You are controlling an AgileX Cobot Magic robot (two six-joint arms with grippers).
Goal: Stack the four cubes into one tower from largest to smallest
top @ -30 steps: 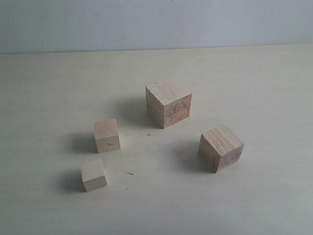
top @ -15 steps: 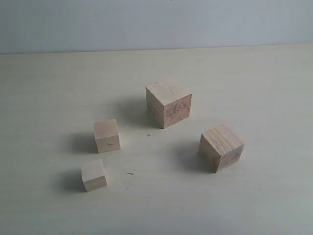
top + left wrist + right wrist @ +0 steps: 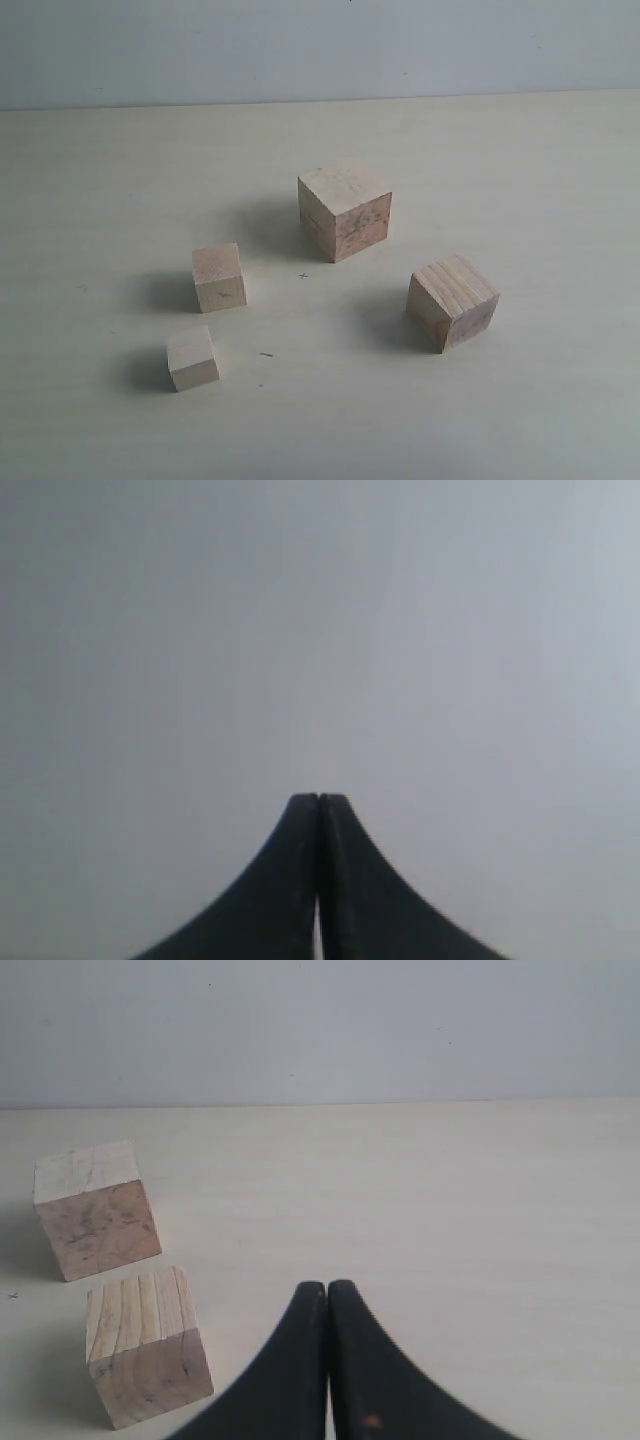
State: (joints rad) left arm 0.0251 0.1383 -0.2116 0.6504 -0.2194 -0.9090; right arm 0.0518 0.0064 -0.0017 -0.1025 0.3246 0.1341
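Observation:
Four light-wood cubes stand apart on the pale table. The largest cube (image 3: 344, 208), mottled, is at the middle back. The striped second cube (image 3: 452, 300) lies to its right and nearer. A smaller pale cube (image 3: 219, 277) sits to the left, and the smallest cube (image 3: 192, 357) is in front of it. No tower stands. Neither arm shows in the exterior view. My right gripper (image 3: 327, 1286) is shut and empty, off to one side of the striped cube (image 3: 145, 1345) and the largest cube (image 3: 96, 1210). My left gripper (image 3: 319, 798) is shut, facing a blank grey surface.
A grey wall (image 3: 320, 45) runs along the back edge of the table (image 3: 540, 160). A small dark mark (image 3: 266, 354) lies on the tabletop near the smallest cube.

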